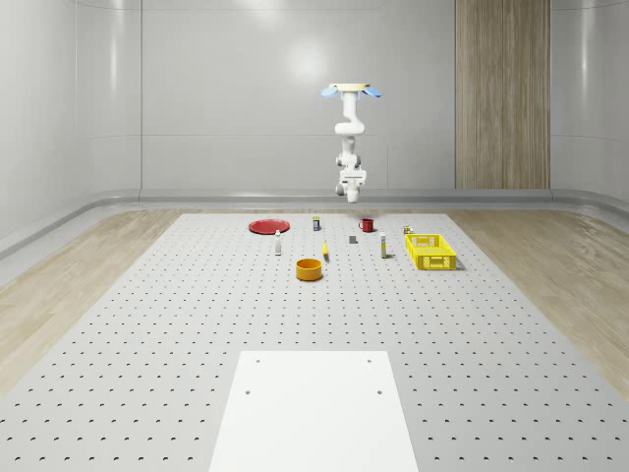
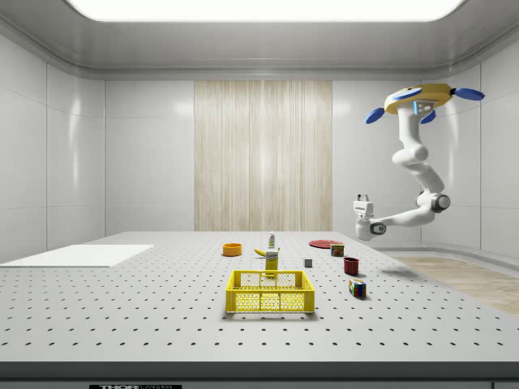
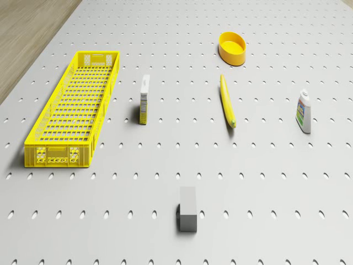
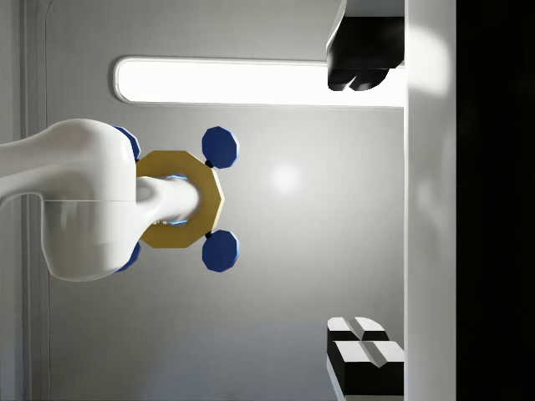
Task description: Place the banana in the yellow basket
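Whole-scene view: camera off the robot, far back at the near end of the perforated surface (image 1: 147,324), looking down its length toward the rear wall; drone (image 1: 350,90) hovers at the far end.

Side view: low, at the surface's edge, looking across; yellow basket (image 2: 270,292) nearest, drone (image 2: 422,99) high at this view's right.

Drone view: from the drone body, forward and down, fairly near; takes in basket (image 3: 74,107), banana (image 3: 228,101), orange bowl (image 3: 232,47) — all shared with both off-robot views.

Wrist view: faces upward at the drone's underside (image 4: 180,199) and the ceiling light (image 4: 226,82).
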You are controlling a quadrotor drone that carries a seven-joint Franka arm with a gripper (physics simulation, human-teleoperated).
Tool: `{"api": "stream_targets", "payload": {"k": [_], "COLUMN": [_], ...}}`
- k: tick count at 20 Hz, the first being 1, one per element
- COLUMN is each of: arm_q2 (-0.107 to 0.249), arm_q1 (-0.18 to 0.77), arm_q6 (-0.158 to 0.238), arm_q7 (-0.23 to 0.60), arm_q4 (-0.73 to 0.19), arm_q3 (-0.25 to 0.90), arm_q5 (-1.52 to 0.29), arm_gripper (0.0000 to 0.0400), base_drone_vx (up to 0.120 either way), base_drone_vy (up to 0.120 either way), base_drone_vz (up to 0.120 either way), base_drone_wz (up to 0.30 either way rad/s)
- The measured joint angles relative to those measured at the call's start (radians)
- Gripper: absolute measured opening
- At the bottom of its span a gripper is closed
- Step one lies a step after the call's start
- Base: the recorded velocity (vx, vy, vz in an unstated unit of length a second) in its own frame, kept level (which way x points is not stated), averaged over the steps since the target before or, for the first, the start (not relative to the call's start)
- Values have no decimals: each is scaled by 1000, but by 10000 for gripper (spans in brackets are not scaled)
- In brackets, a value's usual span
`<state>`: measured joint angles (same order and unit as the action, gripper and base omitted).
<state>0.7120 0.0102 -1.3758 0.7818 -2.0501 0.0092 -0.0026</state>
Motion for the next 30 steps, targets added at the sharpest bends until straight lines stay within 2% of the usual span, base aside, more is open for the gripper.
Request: {"api": "stream_targets", "payload": {"k": [4, 15, 19, 25, 28, 30], "arm_q2": [2, 9, 12, 27, 47, 69], "arm_q1": [1, 16, 32, 88, 143, 193], "arm_q6": [-3, -12, -16, -28, -40, -49], "arm_q7": [1, 9, 19, 55, 96, 141], "arm_q4": [-2, -10, -18, -73, -160, -257], "arm_q3": [4, 50, 102, 278, 433, 557], "arm_q5": [-6, -70, -143, -395, -627, -826], "arm_gripper": [400, 400, 400, 400, 400, 400], "base_drone_vx": [110, 0, 100, 120, 120, 120], "base_drone_vy": [-120, -120, -120, -120, -120, -120], "base_drone_vz": [0, 0, 0, 0, -40, -120], "base_drone_wz": [0, 0, 0, 0, 0, 0]}}
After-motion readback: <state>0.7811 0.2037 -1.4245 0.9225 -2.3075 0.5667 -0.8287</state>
